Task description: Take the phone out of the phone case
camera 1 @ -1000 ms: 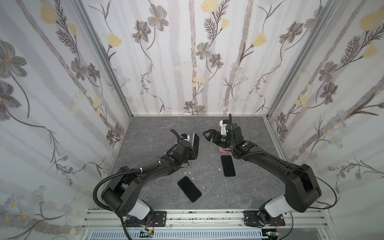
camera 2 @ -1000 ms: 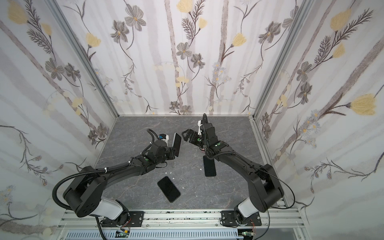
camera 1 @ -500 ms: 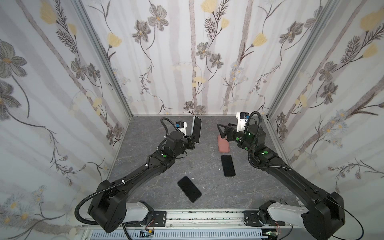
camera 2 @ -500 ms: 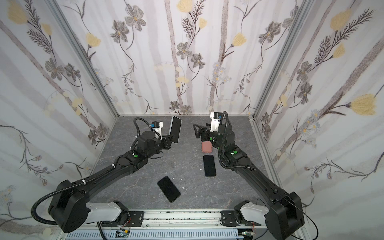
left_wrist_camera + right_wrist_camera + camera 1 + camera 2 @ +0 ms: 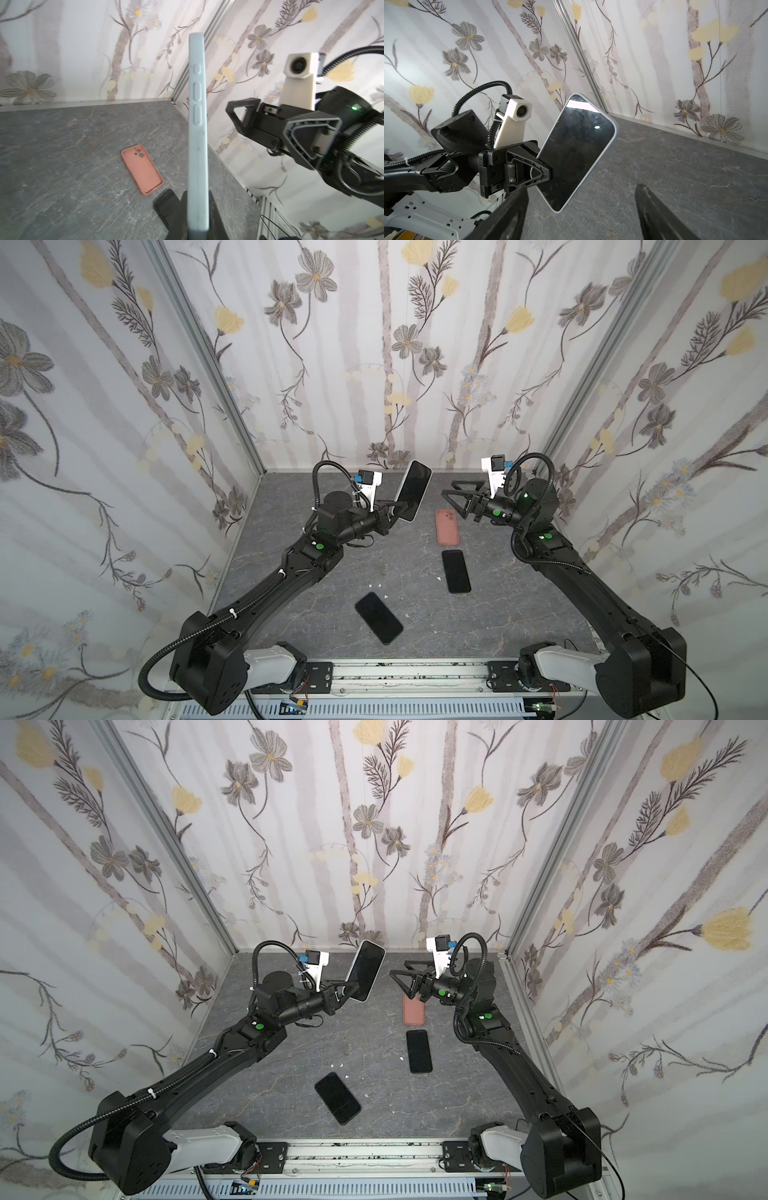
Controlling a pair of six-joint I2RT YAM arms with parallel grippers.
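Above the tabletop (image 5: 498, 614), the left end effector (image 5: 392, 511) is clamped tight on the lower end of a phone case (image 5: 197, 135). It holds the pale case upright in the air near the back wall, and the phone (image 5: 577, 153) is not yet out of it, dark screen turned toward the other arm. The right end effector (image 5: 453, 506) faces that screen from just across the gap with its jaws spread wide, holding nothing and touching nothing.

The step in hand looks like the approach for the peel. It will likely go best if the right arm closes on the free upper end, where no fingers are in the way, and catches only the soft rim at a corner rather than pinching screen and back together. The left grip should stay firm and level so the case flexes instead of swinging. Because that grip squeezes phone and case as one, the phone may need to be worked loose from the top down.

Below them lie an empty pink case (image 5: 447, 526) and two bare black phones (image 5: 456, 571) (image 5: 378, 617) — well apart from the pair in the air.
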